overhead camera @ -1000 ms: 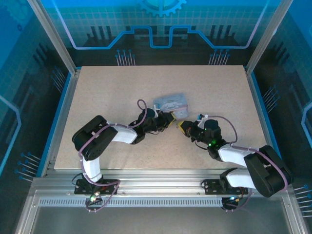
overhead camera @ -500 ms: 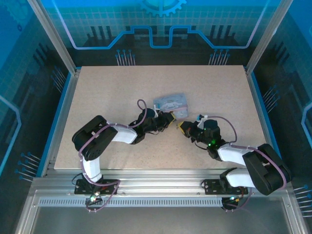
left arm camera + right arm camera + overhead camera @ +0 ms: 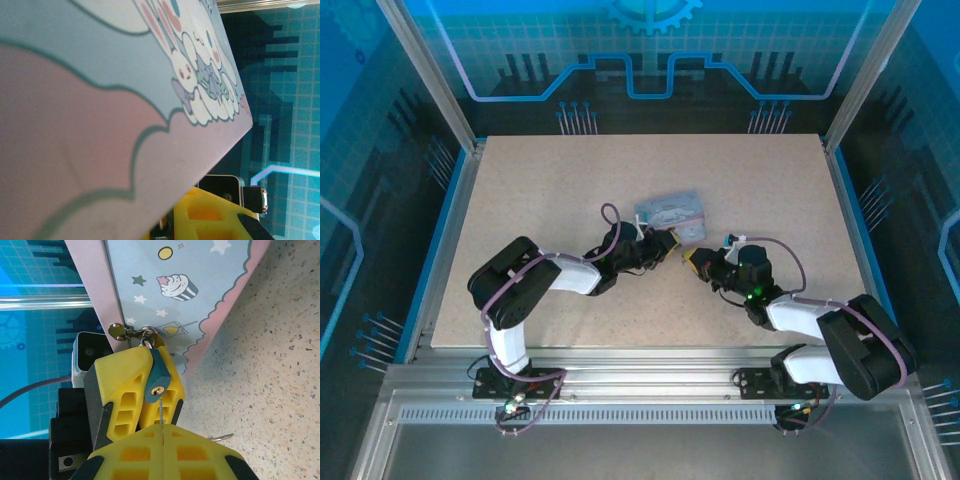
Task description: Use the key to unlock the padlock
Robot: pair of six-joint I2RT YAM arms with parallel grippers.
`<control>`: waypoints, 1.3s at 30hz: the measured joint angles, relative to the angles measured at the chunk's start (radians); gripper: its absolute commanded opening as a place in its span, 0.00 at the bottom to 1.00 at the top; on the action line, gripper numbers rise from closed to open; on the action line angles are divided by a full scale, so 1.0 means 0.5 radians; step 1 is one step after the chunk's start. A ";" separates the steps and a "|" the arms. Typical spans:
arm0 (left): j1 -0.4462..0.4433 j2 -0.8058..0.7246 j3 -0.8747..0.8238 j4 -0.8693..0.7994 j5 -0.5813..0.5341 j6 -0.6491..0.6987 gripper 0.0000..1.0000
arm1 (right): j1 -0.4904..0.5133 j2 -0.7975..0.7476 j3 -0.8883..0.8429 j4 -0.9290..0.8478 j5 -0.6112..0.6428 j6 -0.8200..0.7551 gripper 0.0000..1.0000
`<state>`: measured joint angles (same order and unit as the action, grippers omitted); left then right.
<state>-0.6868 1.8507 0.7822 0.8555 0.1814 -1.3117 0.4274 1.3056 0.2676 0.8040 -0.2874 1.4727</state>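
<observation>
Right jaws — about where they were

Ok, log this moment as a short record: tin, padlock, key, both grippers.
tin: pale blue, cartoon print, pink border
padlock: dark bluish, hanging from the tin's latch
key: thin blade, tip at the padlock's keyhole
left gripper: shut on the padlock
right gripper: shut on the key
</observation>
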 measured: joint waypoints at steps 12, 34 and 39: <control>0.005 0.001 0.000 0.008 0.000 0.000 0.00 | 0.000 0.011 0.039 0.024 -0.001 -0.016 0.00; 0.008 0.002 0.000 0.021 0.001 -0.037 0.00 | 0.000 0.011 0.038 0.015 0.000 -0.038 0.00; 0.009 0.002 0.000 0.021 0.002 -0.037 0.00 | 0.000 0.001 0.038 0.009 0.000 -0.053 0.00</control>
<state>-0.6823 1.8519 0.7822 0.8658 0.1822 -1.3300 0.4274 1.3060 0.2867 0.8085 -0.2874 1.4464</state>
